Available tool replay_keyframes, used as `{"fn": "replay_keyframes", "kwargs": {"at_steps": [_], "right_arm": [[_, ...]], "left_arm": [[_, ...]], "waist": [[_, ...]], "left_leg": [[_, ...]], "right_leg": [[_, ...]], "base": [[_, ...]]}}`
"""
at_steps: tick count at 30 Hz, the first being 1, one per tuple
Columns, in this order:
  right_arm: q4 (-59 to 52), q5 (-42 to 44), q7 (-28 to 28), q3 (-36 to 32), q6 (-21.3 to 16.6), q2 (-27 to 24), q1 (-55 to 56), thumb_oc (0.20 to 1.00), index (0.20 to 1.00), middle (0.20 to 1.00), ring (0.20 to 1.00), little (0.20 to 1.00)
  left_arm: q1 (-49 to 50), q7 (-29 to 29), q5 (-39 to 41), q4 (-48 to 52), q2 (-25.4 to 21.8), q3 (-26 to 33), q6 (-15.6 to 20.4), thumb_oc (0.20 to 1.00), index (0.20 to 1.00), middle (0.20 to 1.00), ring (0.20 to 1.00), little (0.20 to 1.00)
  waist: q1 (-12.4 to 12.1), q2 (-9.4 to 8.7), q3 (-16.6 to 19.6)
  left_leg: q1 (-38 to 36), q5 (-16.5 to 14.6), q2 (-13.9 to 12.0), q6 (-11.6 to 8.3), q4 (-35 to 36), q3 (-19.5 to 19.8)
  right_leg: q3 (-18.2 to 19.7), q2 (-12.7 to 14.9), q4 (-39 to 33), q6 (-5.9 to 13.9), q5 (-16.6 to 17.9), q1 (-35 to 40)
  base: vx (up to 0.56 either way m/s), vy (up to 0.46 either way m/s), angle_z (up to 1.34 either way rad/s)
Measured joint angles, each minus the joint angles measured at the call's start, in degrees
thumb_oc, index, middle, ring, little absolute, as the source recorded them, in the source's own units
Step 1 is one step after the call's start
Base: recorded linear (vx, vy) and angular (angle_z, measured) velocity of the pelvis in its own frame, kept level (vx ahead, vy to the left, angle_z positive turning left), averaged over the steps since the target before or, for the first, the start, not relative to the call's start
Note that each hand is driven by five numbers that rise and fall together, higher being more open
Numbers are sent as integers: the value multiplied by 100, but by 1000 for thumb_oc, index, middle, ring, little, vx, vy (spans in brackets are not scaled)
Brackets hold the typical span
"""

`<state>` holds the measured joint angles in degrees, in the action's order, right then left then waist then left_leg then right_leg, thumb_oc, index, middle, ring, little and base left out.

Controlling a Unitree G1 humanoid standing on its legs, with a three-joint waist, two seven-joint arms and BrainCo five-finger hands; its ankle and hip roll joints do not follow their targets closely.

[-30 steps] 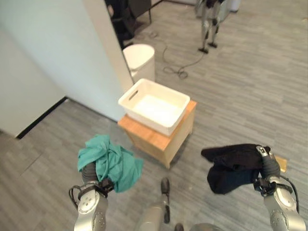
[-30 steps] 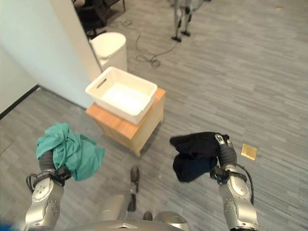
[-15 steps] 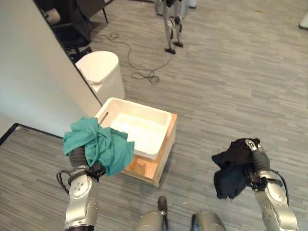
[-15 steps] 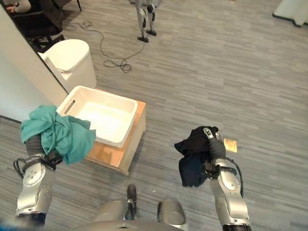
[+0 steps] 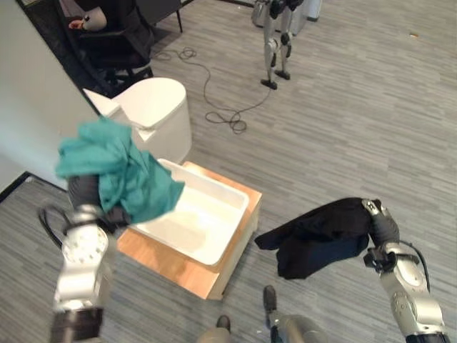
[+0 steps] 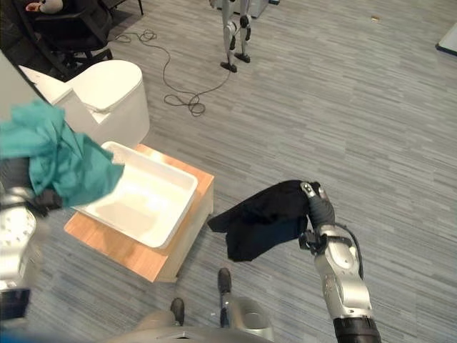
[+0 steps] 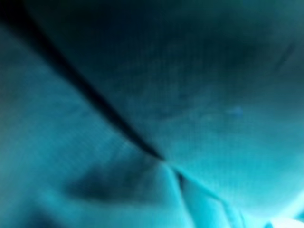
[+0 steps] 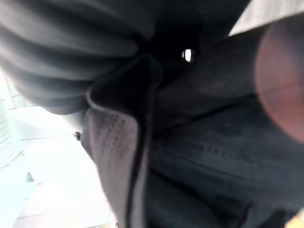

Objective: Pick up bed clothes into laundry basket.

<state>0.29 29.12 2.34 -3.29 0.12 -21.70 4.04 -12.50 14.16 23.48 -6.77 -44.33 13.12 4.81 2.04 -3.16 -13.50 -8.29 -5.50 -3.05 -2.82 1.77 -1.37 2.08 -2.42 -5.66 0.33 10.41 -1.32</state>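
Observation:
A teal cloth is bunched over my left hand, raised above the left end of the white laundry basket; the cloth covers that hand. The basket stands empty on a low wooden stand. My right hand is shut on a black garment, which hangs out sideways above the floor, to the right of the stand. In the left wrist view teal cloth lies close against the camera, and black cloth does the same in the right wrist view.
A white lidded bin stands just behind the basket, beside a white partition. A black chair with a seated person is further back. A cable loops on the grey floor near another robot's legs.
The camera has shifted and the basket now lies closer. My left arm has lifted the teal cloth higher, over the basket's left end. The black garment has swung out towards the stand.

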Motion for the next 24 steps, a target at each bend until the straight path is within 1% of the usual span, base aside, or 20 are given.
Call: {"fn": "replay_keyframes", "kwargs": {"at_steps": [1, 2, 4, 5, 6, 8, 10, 12, 14, 17, 18, 19, 21, 22, 24], "right_arm": [[2, -1, 39, 11, 26, -48, 78, 200, 200, 200, 200, 200], [1, -1, 71, 10, 49, -84, 211, 200, 200, 200, 200, 200], [18, -1, 73, -3, 89, -105, 479, 200, 200, 200, 200, 200], [36, -1, 75, 34, 114, -103, 597, 200, 200, 200, 200, 200], [36, -1, 78, 40, 121, -104, 633, 200, 200, 200, 200, 200], [36, -1, 76, 38, 120, -104, 686, 200, 200, 200, 200, 200], [44, 0, 79, 78, 120, -104, 730, 200, 200, 200, 200, 200], [67, 0, 80, 108, 120, -99, 764, 200, 200, 200, 200, 200], [67, 1, 82, 140, 120, -92, 774, 200, 200, 200, 200, 200], [64, 5, 144, 148, 118, -83, 860, 200, 200, 200, 200, 200], [65, 6, 174, 147, 118, -82, 871, 200, 200, 200, 200, 200], [65, 6, 198, 148, 116, -28, 940, 200, 200, 200, 200, 200], [64, 7, 203, 178, 119, 43, 1028, 200, 200, 200, 200, 200], [64, 7, 203, 194, 119, 43, 1073, 200, 200, 200, 200, 200], [60, 6, 210, 207, 118, 56, 1107, 200, 200, 200, 200, 200]], "left_arm": [[-235, -45, 12, -285, -248, -108, 2, 200, 200, 200, 200, 200], [-440, -73, 25, -512, -377, -121, 6, 200, 200, 200, 200, 200], [-481, -104, 112, -650, -363, -159, 13, 200, 200, 200, 200, 200], [-462, -167, 113, -801, -364, -211, 6, 200, 200, 200, 200, 200], [-463, -190, 113, -910, -365, -214, -3, 200, 200, 200, 200, 200], [-446, -214, 113, -1072, -366, -218, -37, 200, 200, 200, 200, 200], [-452, -304, 105, -1484, -584, -404, -60, 200, 200, 200, 200, 200], [-454, -460, 33, -1841, -862, -649, -237, 200, 200, 200, 200, 200], [-456, -567, -16, -1998, -1068, -807, -285, 200, 200, 200, 200, 200], [-514, -756, -409, -2196, -1390, -1111, -373, 200, 200, 200, 200, 200], [-515, -815, -463, -2229, -1416, -1114, -380, 200, 200, 200, 200, 200], [-594, -949, -648, -2490, -1511, -1264, -399, 200, 200, 200, 200, 200], [-784, -1037, -862, -2843, -1531, -1490, -509, 200, 200, 200, 200, 200], [-802, -1066, -897, -2861, -1530, -1536, -532, 200, 200, 200, 200, 200], [-993, -1122, -800, -3157, -1318, -1539, -492, 200, 200, 200, 200, 200]], "waist": [[38, 33, 47], [91, 92, 96], [147, 203, 167], [245, 223, 189], [255, 222, 191], [263, 186, 212], [259, 83, 286], [259, -33, 374], [253, -101, 422], [248, -182, 474], [248, -191, 480], [254, -199, 486], [253, -200, 485], [278, -206, 483], [356, -239, 482]], "left_leg": [[-34, 25, -23, -28, 72, 0], [-46, 35, -24, -18, 131, 12], [-127, 61, -7, -7, 224, -41], [-147, 85, 20, 9, 267, -44], [-189, 120, 29, 7, 322, -79], [-202, 137, 48, 13, 363, -112], [-167, 146, 62, 24, 367, -139], [-119, 150, 70, 26, 366, -158], [-73, 181, 79, 19, 342, -165], [43, 193, 110, 37, 341, -193], [93, 198, 121, 43, 341, -208], [127, 200, 146, 47, 341, -271], [143, 200, 156, 49, 341, -330], [167, 199, 163, 49, 341, -351], [248, 211, 201, 66, 340, -436]], "right_leg": [[-7, -14, 0, 1, -1, 0], [-20, -11, 0, 26, -20, 2], [6, -1, -2, 54, -41, 19], [8, 22, -2, 60, -46, 22], [33, 27, -2, 60, -46, 22], [74, 36, -4, 92, -68, 2], [111, 41, -5, 97, -72, -54], [135, 44, -8, 104, -78, -113], [143, 52, -4, 108, -65, -186], [166, 72, -3, 104, -28, -319], [170, 80, -3, 100, -16, -353], [234, 88, -3, 123, 9, -428], [302, 90, -3, 155, 37, -458], [319, 93, -3, 164, 34, -469], [401, 117, -2, 192, 88, -602]], "base": [[59, 11, 0], [62, 10, -1], [52, 8, -6], [33, 3, -8], [23, 4, -8], [12, 10, -11], [6, 10, -7], [0, 9, -4], [-17, -1, -2], [-33, 2, -3], [-3, 16, -12], [-2, 18, -19], [-19, 24, -19], [-31, 35, -16], [-17, 34, -16]]}}
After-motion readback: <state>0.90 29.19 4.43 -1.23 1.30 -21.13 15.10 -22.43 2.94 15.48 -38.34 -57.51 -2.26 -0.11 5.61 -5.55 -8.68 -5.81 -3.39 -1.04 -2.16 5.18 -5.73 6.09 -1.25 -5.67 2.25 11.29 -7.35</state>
